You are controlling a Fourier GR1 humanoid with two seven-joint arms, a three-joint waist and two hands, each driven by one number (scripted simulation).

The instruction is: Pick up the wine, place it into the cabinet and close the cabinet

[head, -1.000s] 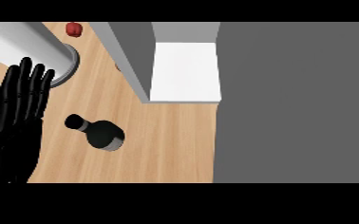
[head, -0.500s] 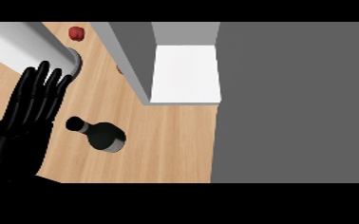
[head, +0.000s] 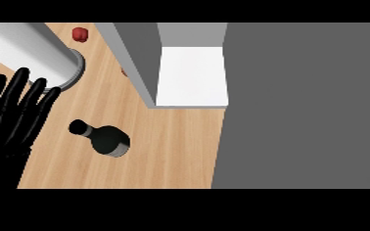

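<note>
Head view shows the wine [head: 104, 138] standing upright on the wooden tabletop [head: 170, 147], seen from almost straight above, its cap pointing toward the upper left. A black hand [head: 22, 117] reaches in at the left edge, fingers straight and spread wide, holding nothing; it is near the bottle but apart from it. Which arm it belongs to is not fully clear (it enters at the view's left, so I take it as the left hand). The right hand does not show. A grey cylinder [head: 39, 54] lies across the upper left corner, close above the fingertips. The cabinet [head: 189, 76] stands open beyond the bottle, its white floor showing, and a small red object [head: 80, 34] sits at the far edge.

The pick-up looks not yet begun. The main risk, as I judge it, is the spread fingers knocking the narrow neck sideways before they curl round, toppling the bottle. Later, the bottle could catch the cabinet's grey wall on the way in.
</note>
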